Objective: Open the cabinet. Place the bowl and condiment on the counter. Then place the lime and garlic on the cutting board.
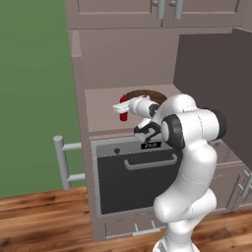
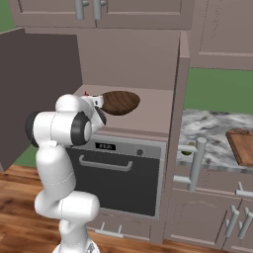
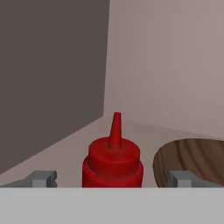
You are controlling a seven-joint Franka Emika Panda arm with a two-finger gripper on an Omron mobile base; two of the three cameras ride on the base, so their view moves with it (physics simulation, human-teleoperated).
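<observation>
Condiment [image 3: 113, 162] grab is on: cabinet door [image 1: 216, 83] open, claw [image 3: 113, 178] spread wide w/ the red bottle between its tips on the cabinet shelf, bowl [image 3: 192, 161] just beside. Next: clench on the bottle, lift, carry to the bench [image 2: 207, 131].

You had no readable text in front of you. The small dark display panel [image 1: 151, 145] above the oven door [image 1: 133, 182] carried pale marks too blurred to make out, and the red condiment [image 3: 113, 164] bore no label.
</observation>
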